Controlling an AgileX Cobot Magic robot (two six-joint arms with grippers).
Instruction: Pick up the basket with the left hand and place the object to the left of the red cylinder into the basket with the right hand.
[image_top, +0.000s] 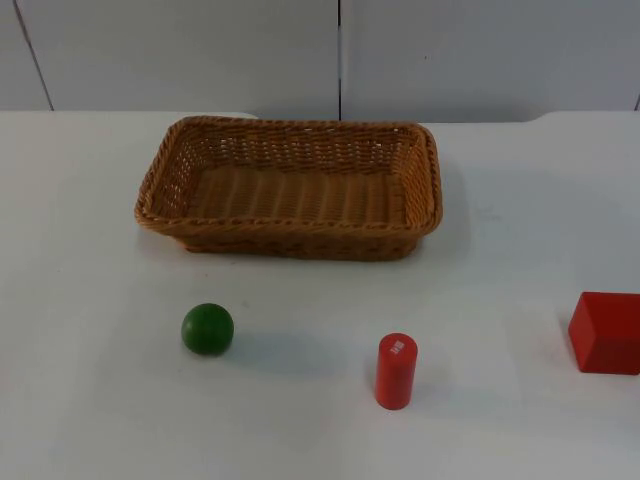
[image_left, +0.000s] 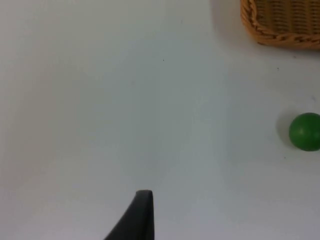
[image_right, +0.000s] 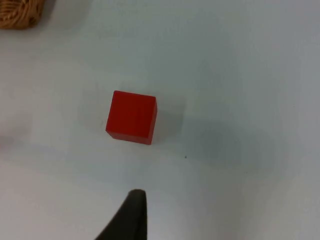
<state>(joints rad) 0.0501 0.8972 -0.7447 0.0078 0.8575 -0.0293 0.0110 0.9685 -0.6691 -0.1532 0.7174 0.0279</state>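
Observation:
A brown woven basket (image_top: 290, 226) stands empty at the middle back of the table. In front of it a green ball (image_top: 207, 328) lies to the left of an upright red cylinder (image_top: 395, 371). My left gripper (image_left: 144, 201) hangs over bare table, well apart from the green ball (image_left: 305, 131) and a corner of the basket (image_left: 280, 25). My right gripper (image_right: 135, 200) hangs above the table close to a red cube (image_right: 132, 117), and a corner of the basket (image_right: 20, 12) lies farther off.
The red cube (image_top: 606, 332) sits at the table's right edge, to the right of the cylinder. A grey partition wall (image_top: 340, 50) closes the table behind the basket. White table top lies between the ball and the cylinder.

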